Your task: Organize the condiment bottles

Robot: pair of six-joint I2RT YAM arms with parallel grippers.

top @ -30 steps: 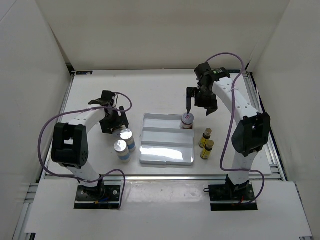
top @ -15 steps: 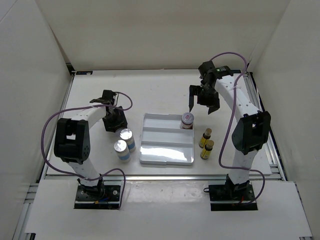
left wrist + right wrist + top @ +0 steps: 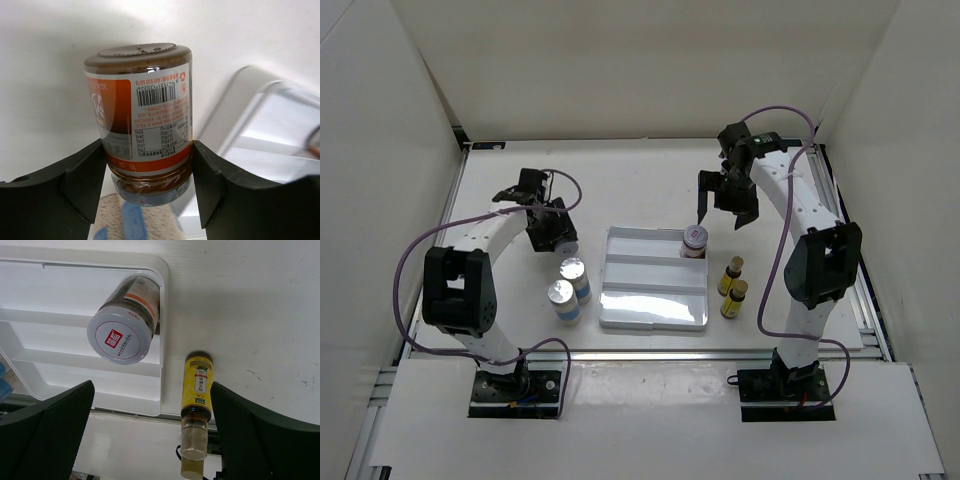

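A squat brownish jar (image 3: 142, 115) with an orange-and-white label sits between my left gripper's (image 3: 149, 155) black fingers, which press on both its sides. From above, that left gripper (image 3: 548, 225) is left of the white tray (image 3: 620, 312) and hides all but the jar's lid. A second jar (image 3: 694, 240) with a red-marked white lid stands in the tray's back right corner. My right gripper (image 3: 725, 205) hangs open above and behind it. Two silver-topped white-and-blue cylinders (image 3: 572, 272) (image 3: 561, 295) stand left of the tray. Two slim yellow bottles (image 3: 732, 272) (image 3: 735, 297) stand to its right.
The ridged tray (image 3: 75, 290) has three long compartments; only the back one holds a jar (image 3: 127, 327). A yellow bottle (image 3: 196, 390) stands just outside the tray's right wall. White walls enclose the table on three sides. Purple cables loop off both arms.
My left gripper has shut on the brownish jar and shifted toward the back, away from the cylinders. The right gripper barely moved and stayed open.
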